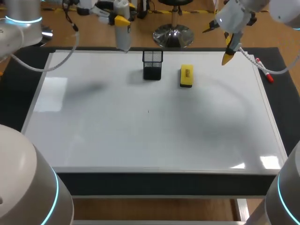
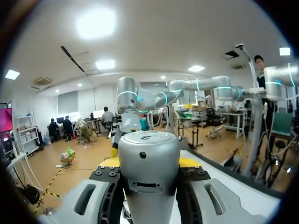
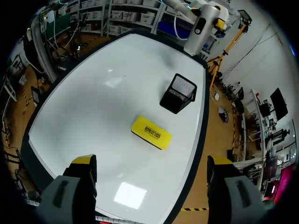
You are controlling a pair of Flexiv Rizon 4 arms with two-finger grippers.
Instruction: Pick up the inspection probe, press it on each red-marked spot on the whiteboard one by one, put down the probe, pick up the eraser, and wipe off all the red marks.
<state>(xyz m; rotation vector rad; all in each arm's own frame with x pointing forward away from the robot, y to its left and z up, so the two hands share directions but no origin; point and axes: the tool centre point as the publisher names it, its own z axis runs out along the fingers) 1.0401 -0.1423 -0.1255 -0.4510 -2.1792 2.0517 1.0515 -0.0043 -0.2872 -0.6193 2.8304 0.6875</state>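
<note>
Probe clamped in left jaws; right jaws wide, yellow eraser ahead, label print unreadable.

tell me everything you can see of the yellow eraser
The eraser is a flat oblong block with a bright yellow top and a small dark printed label in the middle. A dark layer shows along its underside at the near end, which looks like a wiping pad under a hard plastic back. It lies flat, label up, on the whiteboard toward the far edge. The black mesh cup stands beside it, with a gap between them. Only the board touches it.
</note>
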